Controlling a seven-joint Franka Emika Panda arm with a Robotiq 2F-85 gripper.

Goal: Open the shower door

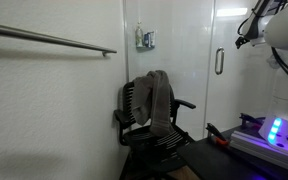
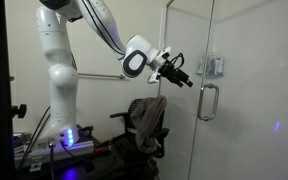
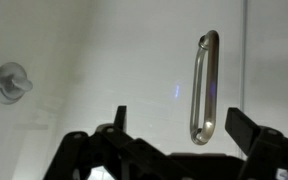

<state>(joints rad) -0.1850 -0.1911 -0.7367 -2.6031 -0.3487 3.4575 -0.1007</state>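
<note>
Steel is recorded at the far left: a long horizontal wall rail [image 1: 44, 38] is fixed to the white wall in an exterior view. Further right, a small wall fitting [image 1: 145, 39] is mounted high up. Below it a black chair [image 1: 134, 115] is seen, with a grey cloth [image 1: 160, 100] draped over its back.

Right of the chair the shower door [image 1: 234, 100] is found, a tall clear glass panel. Its short upright silver handle [image 1: 220, 62] is set near the panel's left edge. The gripper [image 1: 242, 40] is held just beside the handle, slightly above it, and is carried by the white arm [image 1: 279, 25] at the frame's right edge. In the opposite exterior view the gripper [image 2: 181, 76] is seen left of the handle [image 2: 206, 102] and higher, with clear space between them.

In the wrist view a round wall knob [image 3: 12, 80] is observed at the left, blurred. The dark fingers [image 3: 119, 120] are spread wide apart along the lower edge. The handle [image 3: 206, 88] is framed in the gap, nearer the right finger and beyond the tips. No contact is seen and nothing is held.
</note>
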